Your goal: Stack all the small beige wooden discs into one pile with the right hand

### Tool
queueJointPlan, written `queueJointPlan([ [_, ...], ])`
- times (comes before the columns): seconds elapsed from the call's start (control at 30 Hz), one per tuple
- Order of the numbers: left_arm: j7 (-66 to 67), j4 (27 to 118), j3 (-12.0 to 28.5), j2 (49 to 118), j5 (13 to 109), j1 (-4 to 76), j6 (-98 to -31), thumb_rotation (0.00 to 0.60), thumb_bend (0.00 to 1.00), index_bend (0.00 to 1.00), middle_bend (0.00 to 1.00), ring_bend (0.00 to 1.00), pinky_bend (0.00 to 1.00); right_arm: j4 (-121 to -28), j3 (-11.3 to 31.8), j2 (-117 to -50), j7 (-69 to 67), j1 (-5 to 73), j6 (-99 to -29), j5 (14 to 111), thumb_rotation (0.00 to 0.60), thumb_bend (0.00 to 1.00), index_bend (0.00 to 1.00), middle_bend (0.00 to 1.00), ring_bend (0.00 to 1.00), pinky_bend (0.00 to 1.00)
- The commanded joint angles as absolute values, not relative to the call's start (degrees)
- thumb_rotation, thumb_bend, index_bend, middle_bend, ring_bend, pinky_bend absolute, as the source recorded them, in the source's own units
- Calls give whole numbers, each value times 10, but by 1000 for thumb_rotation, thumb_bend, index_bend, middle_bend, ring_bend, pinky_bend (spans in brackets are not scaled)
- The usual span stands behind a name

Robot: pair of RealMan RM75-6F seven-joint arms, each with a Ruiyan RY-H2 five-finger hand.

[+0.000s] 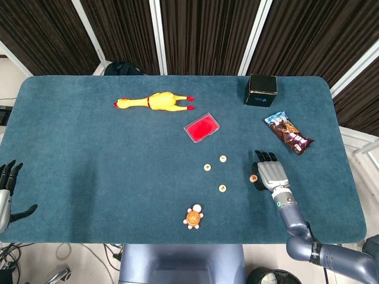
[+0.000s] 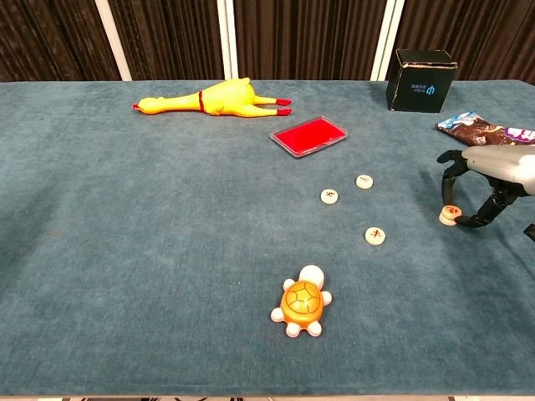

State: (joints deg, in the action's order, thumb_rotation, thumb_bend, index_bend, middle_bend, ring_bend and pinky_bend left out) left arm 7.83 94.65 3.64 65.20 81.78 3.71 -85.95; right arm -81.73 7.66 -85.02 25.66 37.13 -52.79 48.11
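Near the table's right side, the right hand arches over two stacked beige discs — fingers curved around them, grip unclear.

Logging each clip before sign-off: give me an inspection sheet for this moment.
Surface: blue cloth table.
Job's things: three discs lie apart; two stacked discs between the right hand's fingers.
Clutter: rubber chicken, red tray, black box, snack packet, toy turtle.
Hands: right hand over the stacked discs; left hand over the table's edge, fingers apart.
Cables: some on the floor at lower left.
Surroundings: dark curtains.
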Motion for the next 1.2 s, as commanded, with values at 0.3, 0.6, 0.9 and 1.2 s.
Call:
queueJointPlan([
  [0.3,78,946,37,652,818,37,-860,600,15,63,0,0,0,-825,74,-847,263,374,-530,477,600,391,451,8,30,0],
  [0.6,77,946,37,652,816,37,-860,600,15,62,0,0,0,-875,75,-826,266,371,-552,488,600,391,391,8,13,0],
  [0.9,77,949,37,652,816,36,-861,600,14,63,0,0,0,-949,64,-831,301,363,-616,530,600,391,359,5,4,0],
  [1.2,73,949,38,651,815,36,-860,600,14,63,0,0,0,-932,37,-888,340,353,-648,563,600,325,312,0,0,0],
])
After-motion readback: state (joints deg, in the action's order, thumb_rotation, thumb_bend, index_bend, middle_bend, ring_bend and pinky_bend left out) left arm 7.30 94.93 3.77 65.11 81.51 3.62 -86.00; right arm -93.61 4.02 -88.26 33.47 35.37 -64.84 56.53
